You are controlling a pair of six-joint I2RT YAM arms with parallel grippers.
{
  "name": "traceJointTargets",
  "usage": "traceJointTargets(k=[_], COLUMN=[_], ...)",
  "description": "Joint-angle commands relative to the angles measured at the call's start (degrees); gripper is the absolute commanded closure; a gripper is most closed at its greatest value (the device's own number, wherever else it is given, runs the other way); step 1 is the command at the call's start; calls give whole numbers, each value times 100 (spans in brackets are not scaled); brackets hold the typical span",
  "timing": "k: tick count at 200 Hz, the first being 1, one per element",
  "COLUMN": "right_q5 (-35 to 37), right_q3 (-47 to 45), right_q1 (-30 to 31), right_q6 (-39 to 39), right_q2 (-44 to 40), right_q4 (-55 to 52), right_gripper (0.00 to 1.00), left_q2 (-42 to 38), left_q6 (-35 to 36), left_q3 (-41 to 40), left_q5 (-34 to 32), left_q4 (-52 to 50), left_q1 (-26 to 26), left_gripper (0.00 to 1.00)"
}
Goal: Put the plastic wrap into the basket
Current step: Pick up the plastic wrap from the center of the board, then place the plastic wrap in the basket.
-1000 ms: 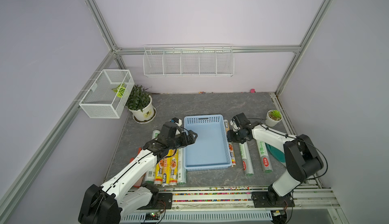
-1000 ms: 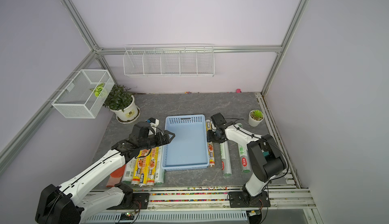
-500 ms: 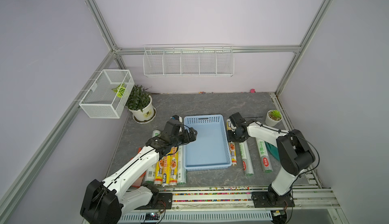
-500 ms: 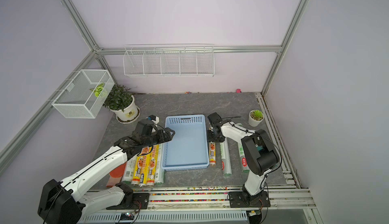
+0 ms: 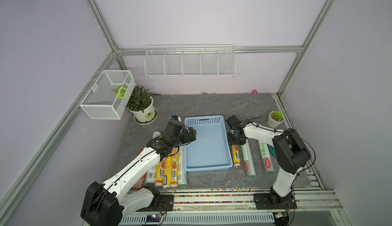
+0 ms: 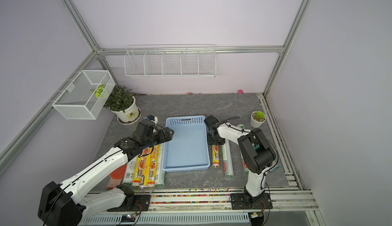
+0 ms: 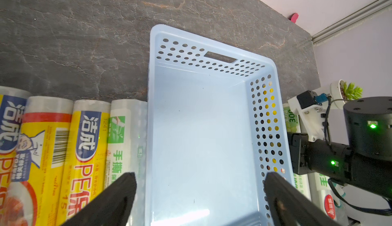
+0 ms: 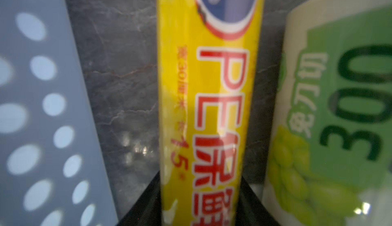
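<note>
The light-blue basket lies empty mid-table. Along its right side lies a yellow plastic wrap roll, and my right gripper is down over the roll's far half, jaws pressed against both its sides. Two clear-white rolls with green print lie further right. Several more rolls lie side by side left of the basket. My left gripper hangs open over the basket's left rim, holding nothing.
A potted plant and a wire mesh box stand at the back left. A small succulent pot is at the back right. A white wire rack hangs on the rear wall. An orange flat thing lies at the front left.
My right gripper has come in closer to the basket, dropped onto the yellow roll and narrowed its jaws against it. The left arm has barely moved.
</note>
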Motion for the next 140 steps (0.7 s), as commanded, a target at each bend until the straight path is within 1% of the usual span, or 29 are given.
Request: traceJointTargets(k=[1,28,44,53,70,74,81,97,112,131,140], right_q5=[24,257,326,439,401,380,322,-59,-714,-1470,-1660], right_q3=[-69,-116,-193,-239,-72,-49,-45,-161,-466,-819,-860], right_q1=[72,57,42,35,6,4,4,4,6,12,35], right_q6=[205,213,234,420,288,298,238,168,170,492,604], right_q2=[64,-761,-1414,-1773,-2333,-2451,-2642,-2987,-3252,-3359,-3344], right_q4=[-32,-113,-110,-110,-258,-262,-218,107,640,1107,1134], right_gripper=[57,73,74,77,79,78,78,78,77,77,77], left_q2=[-21,-14,34,97,316,350,385,426,542,741,837], left_q6=[-116,-353,-412,-410,-302,-224,-192,-169,-375,-478,-556], left_q3=[25,-59,-136,-145,361,496,649,548,465,386,222], left_q5=[-109,-390,-106,141,791,822,692,514,603,1088,1491], left_q4=[-5,-43,108,157,-575,-736,-874,-524,-298,9,373], left_q1=[-14,34,166,282,839,912,955,970,1024,1010,1016], left_gripper=[0,0,0,0,0,0,0,0,0,1,2])
